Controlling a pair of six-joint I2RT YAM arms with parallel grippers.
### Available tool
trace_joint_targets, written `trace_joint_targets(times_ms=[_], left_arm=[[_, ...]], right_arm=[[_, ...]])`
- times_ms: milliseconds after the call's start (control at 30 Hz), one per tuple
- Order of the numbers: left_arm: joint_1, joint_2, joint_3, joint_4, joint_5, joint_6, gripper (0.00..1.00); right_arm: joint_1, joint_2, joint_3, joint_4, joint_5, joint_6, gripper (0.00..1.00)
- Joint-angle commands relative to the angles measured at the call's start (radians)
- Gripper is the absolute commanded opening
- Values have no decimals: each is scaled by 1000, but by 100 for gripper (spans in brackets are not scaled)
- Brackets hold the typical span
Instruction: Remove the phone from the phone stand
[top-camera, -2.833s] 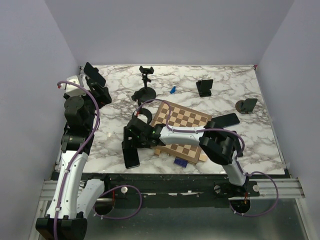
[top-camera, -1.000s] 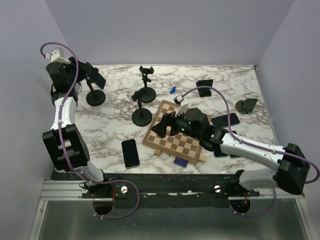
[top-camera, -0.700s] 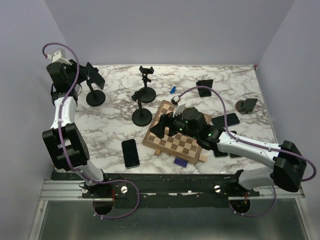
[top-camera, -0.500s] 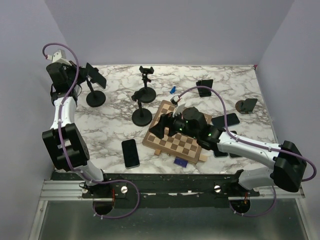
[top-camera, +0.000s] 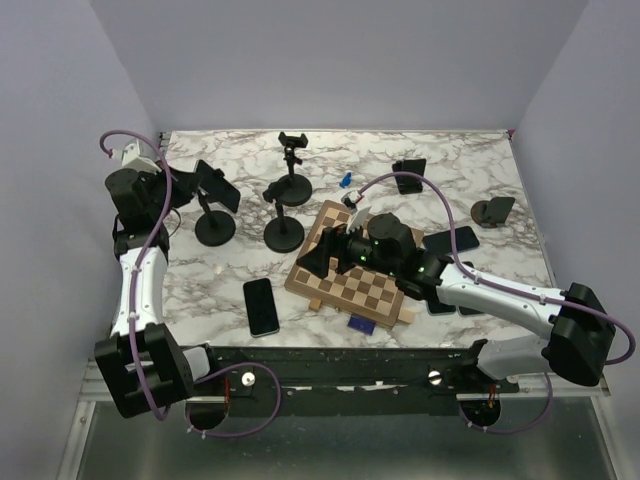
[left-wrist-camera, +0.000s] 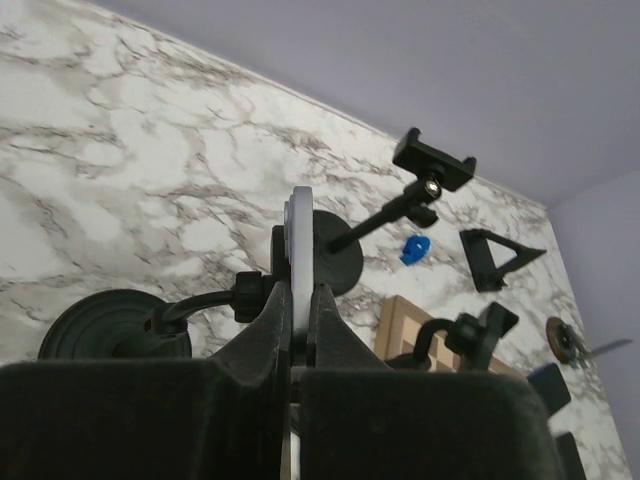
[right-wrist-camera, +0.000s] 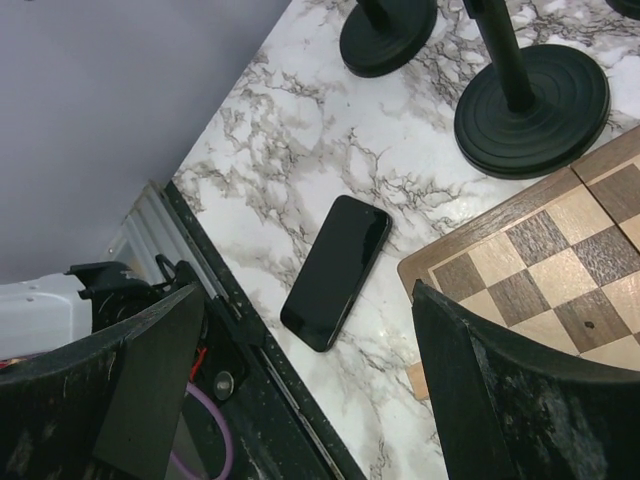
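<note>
A dark phone (top-camera: 220, 187) with a white edge (left-wrist-camera: 301, 215) sits in the clamp of a black phone stand (top-camera: 214, 231) at the left of the table. My left gripper (top-camera: 200, 186) is shut on that phone, its fingers (left-wrist-camera: 298, 285) pressing both faces. The stand's round base (left-wrist-camera: 115, 325) shows lower left in the left wrist view, its neck still joined to the phone. My right gripper (top-camera: 322, 260) hangs open over the left edge of the chessboard (top-camera: 360, 270), its fingers (right-wrist-camera: 320, 390) holding nothing.
Another phone (top-camera: 262, 306) (right-wrist-camera: 337, 272) lies flat near the front edge. Two more round-based stands (top-camera: 284, 235) (top-camera: 289, 187) stand mid-table. Small triangular stands (top-camera: 408, 175) (top-camera: 492, 211), a blue piece (top-camera: 345, 180) and more phones (top-camera: 450, 240) sit to the right.
The left gripper has shut on the phone and swung nearer and to the right; phone and stand came along from the back-left corner. The right arm has moved up and to the right.
</note>
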Motion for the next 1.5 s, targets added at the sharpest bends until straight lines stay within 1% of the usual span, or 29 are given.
trace_joint_targets(times_ms=[0, 67, 133, 167, 233, 400, 500, 667, 700, 900, 1067, 1100, 1167, 1267, 1333, 1467], left_arm=[[-21, -83, -74, 6, 181, -36, 0], [-33, -94, -82, -40, 219, -1, 0], [-41, -98, -71, -104, 226, 51, 0], [-42, -100, -62, -138, 229, 74, 0], [-43, -106, -31, -204, 238, 115, 0], [-49, -126, 45, -375, 240, 278, 0], [-53, -129, 48, -394, 225, 299, 0], [-52, -123, 39, -374, 270, 290, 0], [-53, -123, 38, -370, 270, 283, 5], [-52, -155, 34, -373, 204, 264, 47], [-50, -221, 19, -374, 102, 242, 78], [-46, -244, 20, -382, 65, 238, 82], [-26, -298, 8, -385, -16, 218, 85], [20, -399, -22, -390, -172, 167, 86], [52, -447, -37, -391, -230, 131, 87], [85, -466, -39, -403, -251, 101, 87]], right_arm=[[-3, -9, 27, -22, -55, 20, 92], [-3, 7, 41, -41, -66, 15, 92], [-2, 27, 70, -84, -70, -9, 94], [-2, 40, 91, -116, -66, -28, 97], [-1, 55, 124, -174, -35, -60, 100], [-2, 89, 197, -269, 30, -140, 100], [-1, 129, 246, -295, 29, -160, 100], [-1, 223, 371, -341, 0, -183, 100], [-2, 243, 403, -350, -1, -187, 100], [-1, 340, 568, -370, -24, -207, 100], [2, 456, 752, -406, -38, -228, 100], [2, 480, 789, -417, -37, -238, 100], [3, 533, 870, -435, -36, -256, 100], [3, 624, 1008, -469, -41, -293, 100], [3, 690, 1111, -493, -48, -316, 100], [3, 839, 1317, -539, -73, -379, 100]])
